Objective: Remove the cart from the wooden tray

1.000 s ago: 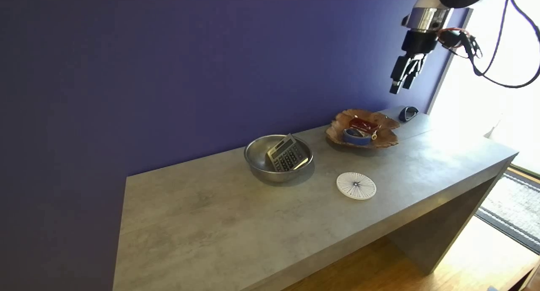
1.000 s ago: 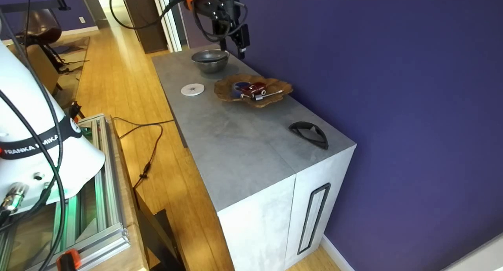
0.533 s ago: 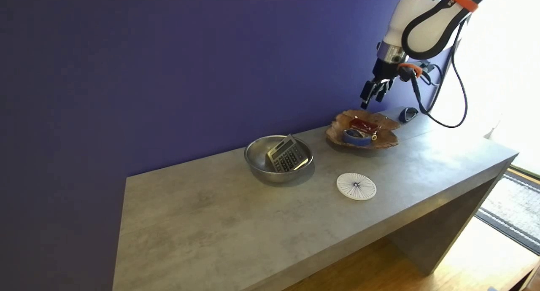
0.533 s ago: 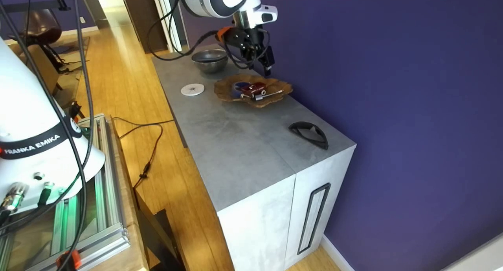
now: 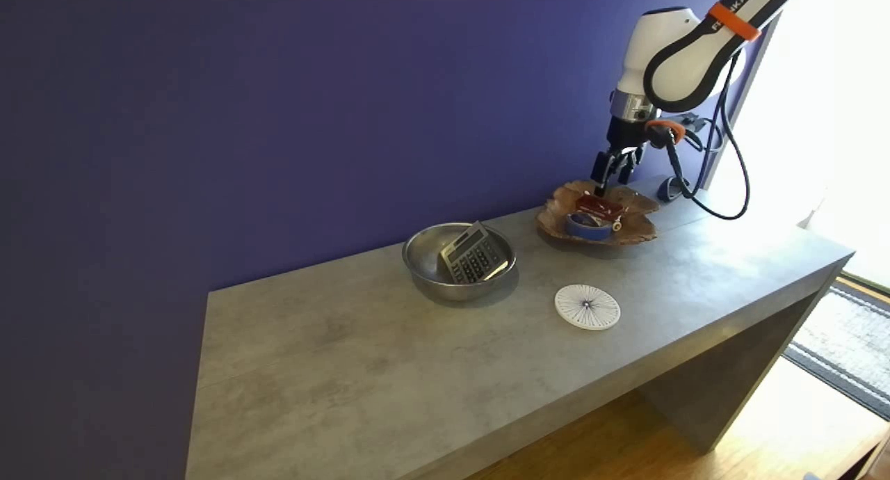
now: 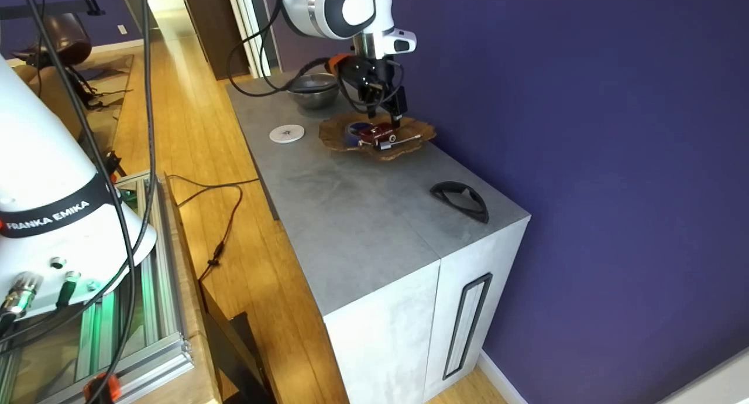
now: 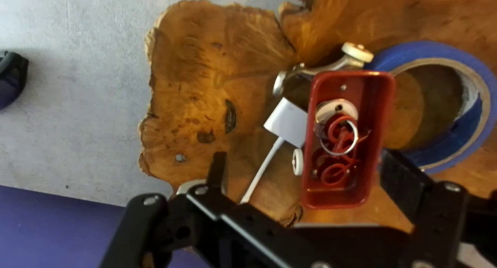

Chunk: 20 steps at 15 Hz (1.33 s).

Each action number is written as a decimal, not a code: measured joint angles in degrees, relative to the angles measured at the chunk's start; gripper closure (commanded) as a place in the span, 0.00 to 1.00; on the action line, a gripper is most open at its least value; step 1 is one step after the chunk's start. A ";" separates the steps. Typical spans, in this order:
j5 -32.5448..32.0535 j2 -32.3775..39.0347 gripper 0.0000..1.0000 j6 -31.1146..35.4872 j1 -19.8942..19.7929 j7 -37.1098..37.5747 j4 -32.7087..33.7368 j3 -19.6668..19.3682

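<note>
The wooden tray (image 7: pixel 186 62) holds the cart (image 7: pixel 372 140) and tape (image 7: pixel 421 51) beneath the gaping pincer (image 7: pixel 305 161).

There's your arm (image 6: pixel 44 149), glossy white, a black band (image 6: pixel 61 211) round it lettered FRANKA EMIKA! You've got an orange strap (image 5: pixel 733 22), a silver collar (image 5: pixel 631 106), looping black cables (image 5: pixel 746 188), and look, your gripper (image 7: pixel 303 159), mostly black, dotted with silvery screw heads (image 7: pixel 151 200)!

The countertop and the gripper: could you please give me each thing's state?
Gripper: open, holding nothing
Wooden tray: loaded
Red cart: in tray, partly filled
Blue tape roll: lying in tray
White adapter: lying in tray
Metal bowl: upright, loaded
Calculator: leaning in bowl
White disc: lying flat
Dark curved object: on counter, identity unclear
</note>
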 measured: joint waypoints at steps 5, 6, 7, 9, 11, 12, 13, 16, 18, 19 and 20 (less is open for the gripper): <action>3.62 -0.12 0.00 -3.66 -1.17 -2.58 -0.16 3.86; 5.24 -0.13 0.00 -3.63 -1.72 -3.49 -0.15 5.08; 6.21 -0.13 0.00 -3.62 -2.06 -4.05 -0.15 5.89; 6.24 -0.05 0.00 -3.08 -1.99 -3.83 -0.13 5.89; 3.72 0.68 0.00 0.46 -0.41 -2.16 -0.10 3.50; 1.90 1.29 0.00 2.78 0.76 -0.84 -0.08 1.82; 0.45 1.94 0.00 4.61 1.91 0.34 -0.01 0.23; -1.76 3.75 0.00 6.78 4.95 3.05 0.24 -3.44; -1.95 4.64 0.00 6.78 6.26 4.02 0.52 -4.66; -1.95 5.01 0.00 6.78 6.63 4.26 0.73 -4.90; -1.95 5.28 0.10 6.78 6.80 4.40 0.90 -4.95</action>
